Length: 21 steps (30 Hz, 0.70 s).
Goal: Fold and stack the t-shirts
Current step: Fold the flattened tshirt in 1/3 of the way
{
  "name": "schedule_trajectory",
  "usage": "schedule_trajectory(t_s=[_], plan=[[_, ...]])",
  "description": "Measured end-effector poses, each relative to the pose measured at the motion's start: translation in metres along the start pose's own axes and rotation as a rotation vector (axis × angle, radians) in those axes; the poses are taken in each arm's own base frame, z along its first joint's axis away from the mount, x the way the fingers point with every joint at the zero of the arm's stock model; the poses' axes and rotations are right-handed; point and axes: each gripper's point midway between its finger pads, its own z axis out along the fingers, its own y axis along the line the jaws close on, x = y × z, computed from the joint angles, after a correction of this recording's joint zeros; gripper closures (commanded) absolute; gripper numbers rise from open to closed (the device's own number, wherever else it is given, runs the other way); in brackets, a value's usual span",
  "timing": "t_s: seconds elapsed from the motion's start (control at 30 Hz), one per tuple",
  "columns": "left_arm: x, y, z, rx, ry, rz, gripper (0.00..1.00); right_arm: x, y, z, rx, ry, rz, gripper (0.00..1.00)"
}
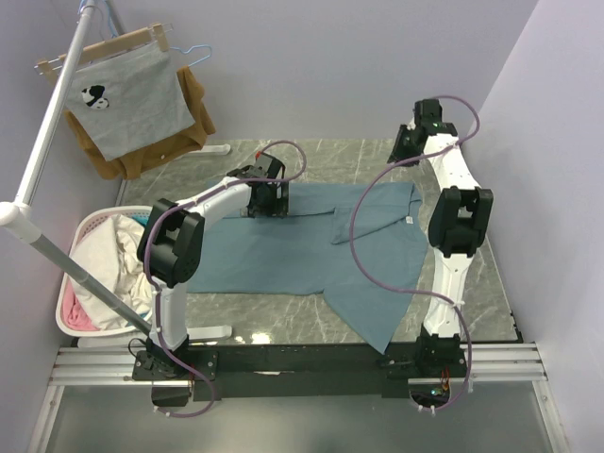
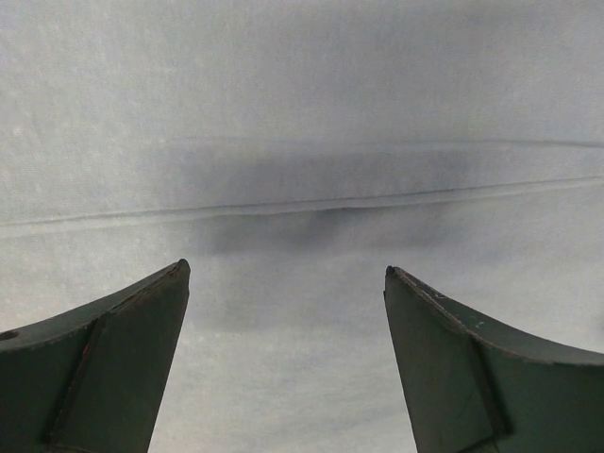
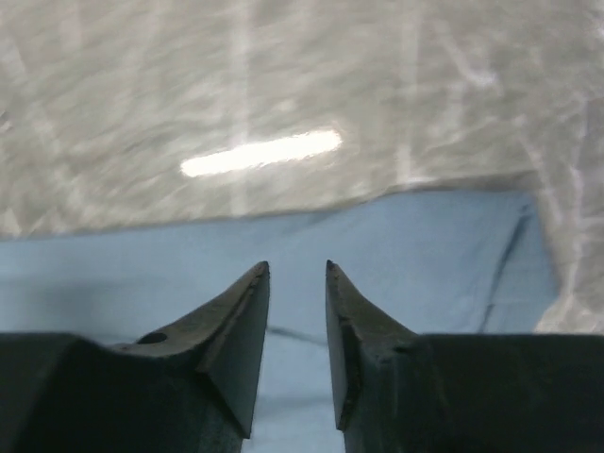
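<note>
**Spread flat, nothing gripped**

The teal-blue t-shirt (image 1: 283, 255) is lying opened out across the middle of the marble bench (image 1: 264, 316). The left end effector (image 2: 288, 274) is hovering close over a seam near the shirt's far edge, with its fingers spread wide and nothing between them. The right end effector (image 3: 297, 269) is hanging above the shirt's edge. Its fingertips are parted by a narrow gap and are pinching nothing.

Teal-blue t-shirt (image 1: 274, 260), grey-marbled table (image 1: 283, 319)
</note>
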Motion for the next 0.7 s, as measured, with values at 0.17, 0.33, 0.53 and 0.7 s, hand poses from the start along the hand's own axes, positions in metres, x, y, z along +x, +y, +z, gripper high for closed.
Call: schedule_trajectory(t_s=[0.17,0.33,0.53,0.7], plan=[[0.008,0.004,0.000,-0.006,0.012,0.002,0.11,0.037,0.062,-0.037,-0.032,-0.005,-0.151,0.58],[0.011,0.006,-0.005,-0.004,0.008,-0.001,0.10,0.117,0.095,-0.017,-0.014,0.143,-0.262,0.58],[0.006,0.006,-0.011,0.004,-0.012,-0.006,0.09,0.150,0.057,0.008,0.164,0.242,-0.259,0.58],[0.006,0.005,-0.012,0.008,-0.021,-0.008,0.09,0.153,0.044,0.009,0.236,0.251,-0.259,0.58]])
